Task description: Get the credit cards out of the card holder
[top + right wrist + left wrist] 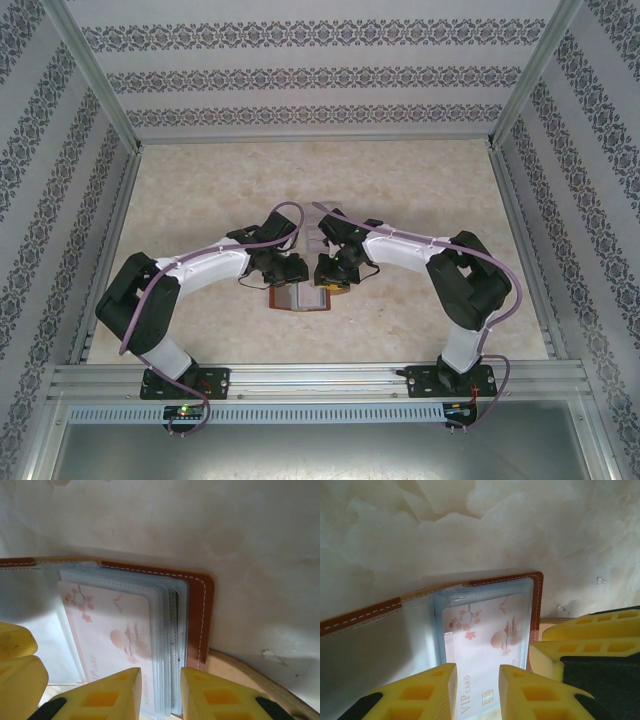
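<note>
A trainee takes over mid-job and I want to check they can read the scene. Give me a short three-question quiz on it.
1. True or false: the card holder lies open on the table.
2. The printed card seen past the left pincer reads: A) VIP CARD, B) GIFT CARD, C) LIBRARY CARD.
3. What colour are the fingertips of the right pincer?

Key: 1 true; 2 A; 3 yellow.
</note>
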